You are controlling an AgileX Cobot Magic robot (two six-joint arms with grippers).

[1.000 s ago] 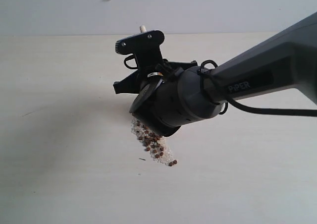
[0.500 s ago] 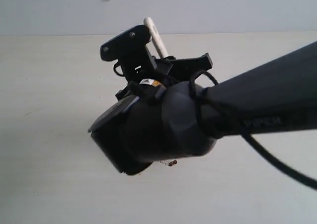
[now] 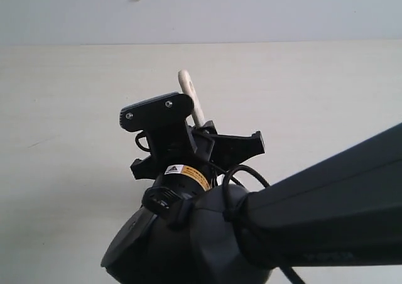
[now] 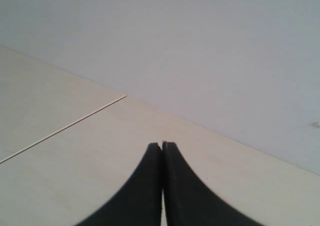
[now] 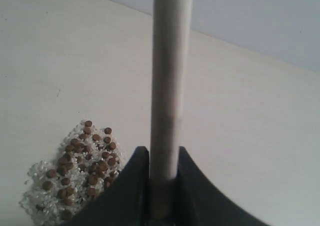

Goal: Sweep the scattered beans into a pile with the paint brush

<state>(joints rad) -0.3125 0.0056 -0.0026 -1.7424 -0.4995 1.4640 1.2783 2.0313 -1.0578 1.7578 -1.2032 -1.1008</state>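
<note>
Pale wood-grain tabletop [image 3: 63, 108] below a plain grey wall [image 3: 282, 7]. On the left, left gripper [image 4: 162, 145] pressed together, tips touching, over bare board. Further right, beans [image 5: 82, 161] heaped among white grains in one compact patch on the table, just beside the right gripper [image 5: 163, 153]. Clamped between its black fingers [image 5: 135, 186]: paint brush [image 5: 170, 61], held by the pale handle, handle end poking above the wrist in the exterior view; bristles hidden.
</note>
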